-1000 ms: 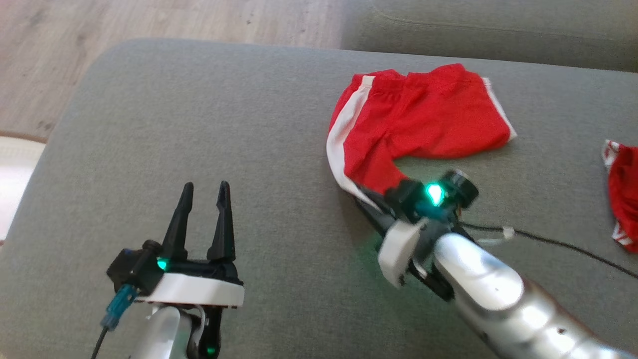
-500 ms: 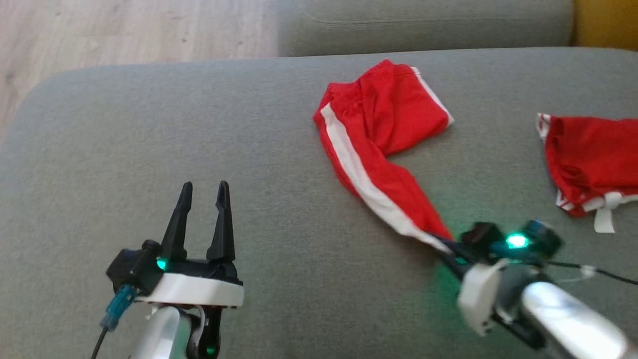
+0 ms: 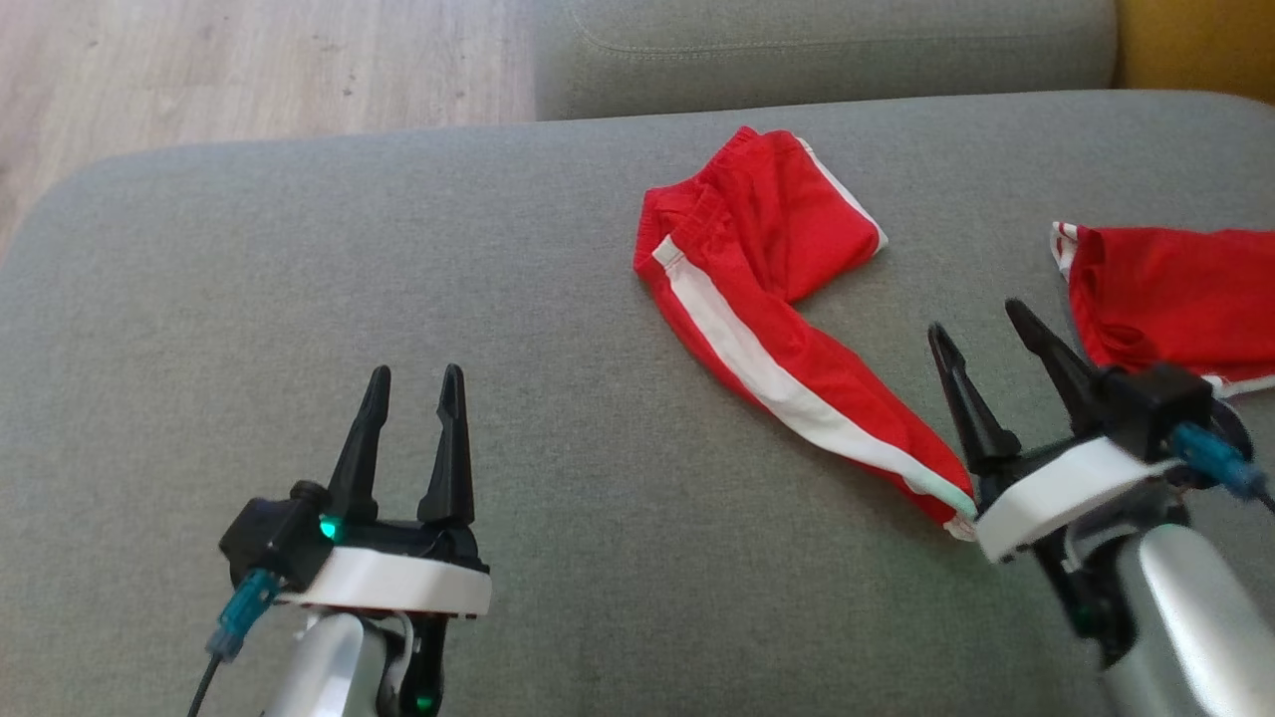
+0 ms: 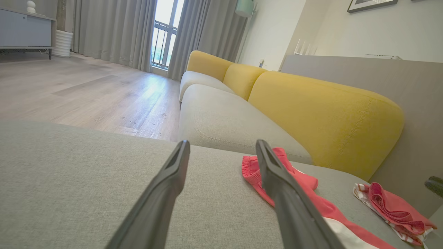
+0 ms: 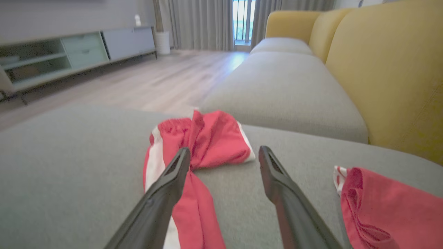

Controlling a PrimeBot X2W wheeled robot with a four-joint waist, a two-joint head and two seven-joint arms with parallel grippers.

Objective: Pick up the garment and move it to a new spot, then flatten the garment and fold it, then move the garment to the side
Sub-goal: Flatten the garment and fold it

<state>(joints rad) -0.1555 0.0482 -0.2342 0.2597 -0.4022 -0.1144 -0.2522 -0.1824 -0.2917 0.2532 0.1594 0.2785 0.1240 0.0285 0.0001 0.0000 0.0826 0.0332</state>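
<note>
The wide grey fabric sofa seat cushion (image 3: 349, 279) takes up most of the head view. On it, right of centre, the red sports shorts with white side stripes (image 3: 767, 239) are found lying loose, held by nothing. The shorts are not flat: the upper part is bunched and doubled over near the upper middle of the frame, while one leg is drawn out in a narrow twisted band toward the lower right, its end just beside the white base of the right claw (image 3: 976, 319). A second crumpled red garment with white trim (image 3: 1165, 289) is seen at the right edge, apart from the shorts. The right claw is spread wide and empty, its fingers pointed up the frame between the two garments. The left claw (image 3: 414, 370), at the lower left and well apart from the shorts, is likewise fully spread with nothing in it. The move to a new spot is judged to be not yet done. Flattening, folding and the shift to the side are all judged to be outstanding.
</note>
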